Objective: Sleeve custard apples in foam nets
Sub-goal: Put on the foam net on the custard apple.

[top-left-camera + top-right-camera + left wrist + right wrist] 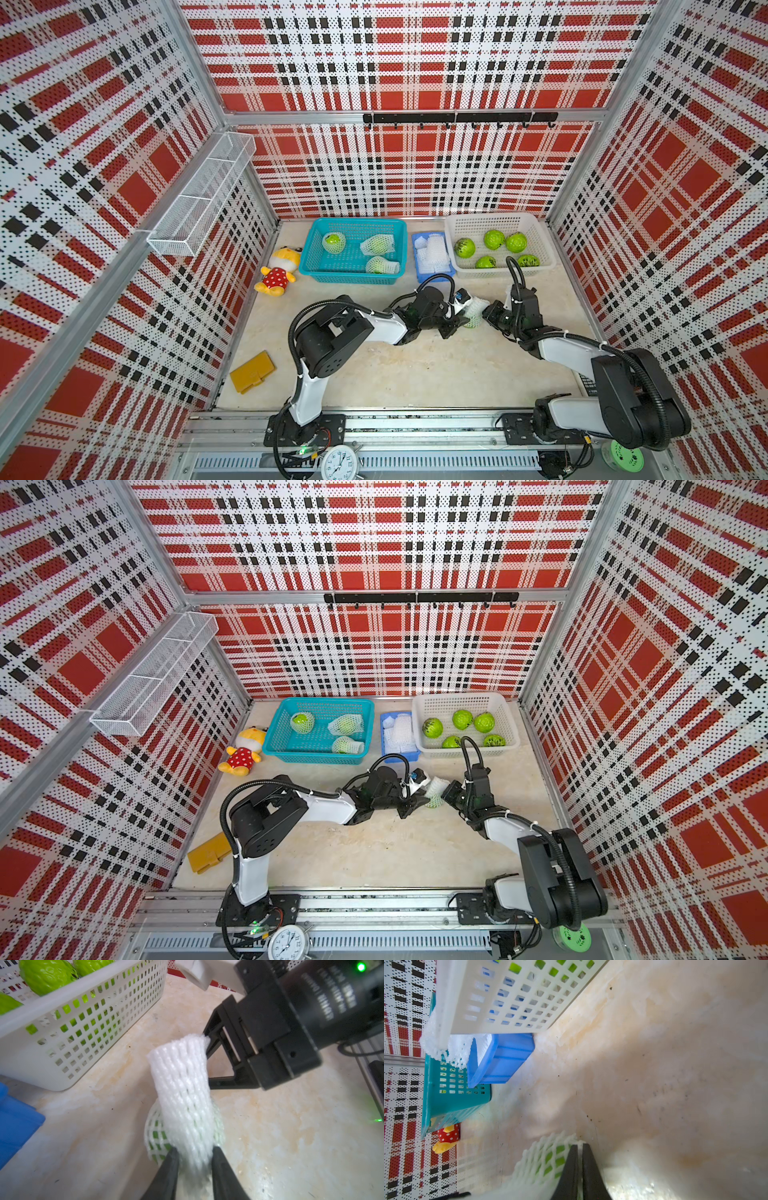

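Left wrist: left tool [194,1151] and right tool [579,1147] pinch foam net [182,1088] (custard apple [158,1140] mostly hidden)

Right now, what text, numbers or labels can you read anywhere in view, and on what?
"12", with the other hour numerals too small to read surely: on the alarm clock face, in both top views.
White lettering on the right arm's black wrist housing: blurred, unreadable.
Black marks on the green disc: no legible text.
Nothing else shows writing.

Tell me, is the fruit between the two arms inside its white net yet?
Partly in. One end of the net is stretched over the fruit, green showing through; the rest sticks out unfilled.
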